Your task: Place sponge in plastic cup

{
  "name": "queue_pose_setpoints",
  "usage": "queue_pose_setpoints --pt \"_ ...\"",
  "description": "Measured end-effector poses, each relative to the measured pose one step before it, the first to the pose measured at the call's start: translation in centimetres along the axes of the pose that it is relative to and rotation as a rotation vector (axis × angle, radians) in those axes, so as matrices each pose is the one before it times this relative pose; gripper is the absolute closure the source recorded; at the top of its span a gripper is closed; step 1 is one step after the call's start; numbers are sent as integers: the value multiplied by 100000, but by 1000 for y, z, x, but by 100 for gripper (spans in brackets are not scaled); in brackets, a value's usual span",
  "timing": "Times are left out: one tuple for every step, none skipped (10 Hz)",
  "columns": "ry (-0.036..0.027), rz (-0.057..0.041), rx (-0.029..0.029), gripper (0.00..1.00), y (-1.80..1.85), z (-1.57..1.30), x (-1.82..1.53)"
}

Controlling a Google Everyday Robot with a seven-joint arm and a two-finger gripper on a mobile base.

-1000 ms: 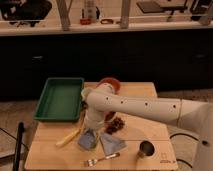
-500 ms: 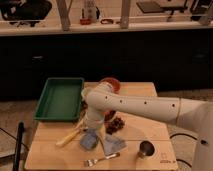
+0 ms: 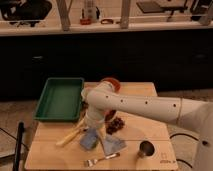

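Set against half a second ago, we find almost nothing changed: the white arm [image 3: 145,106] keeps its bend over the wooden table [image 3: 150,131], and the gripper [image 3: 92,130] still hangs at the same spot, low over the table's middle. The blue sponge [image 3: 89,140] lies flat directly beneath and just in front of the gripper, where it lay before. Its long axis runs roughly from the gripper toward the table's near edge, leaning a little left. We cannot tell whether the gripper is closed on it or merely above it. A grey-blue cloth [image 3: 114,145] lies near the sponge on the gripper's right, and a yellowish stick-like object [image 3: 70,136] lies to the left. The red-orange cup [image 3: 110,82] stands well behind the gripper, partly hidden by the arm. The green tray [image 3: 59,99] sits behind and to the left.
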Motion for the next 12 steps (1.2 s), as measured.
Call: queue_pose_setpoints --pt "-24 -225 157 20 -3 -50 20" --pt "10 -367 218 20 -10 -76 39" --pt "91 -405 164 20 65 -90 14" --pt "213 -653 440 20 58 -163 36" --pt "3 -673 451 20 37 -99 55" --pt "-98 -1156 660 20 -85 -116 7" --pt "-35 -738 332 20 -82 -72 -1" --pt "-2 -32 68 20 13 -19 14" --pt "-150 79 23 20 38 59 -7" --pt "-16 -89 6 20 -47 15 -15" --pt "23 15 24 20 -8 -14 9" --pt "-5 26 -7 20 16 0 -2"
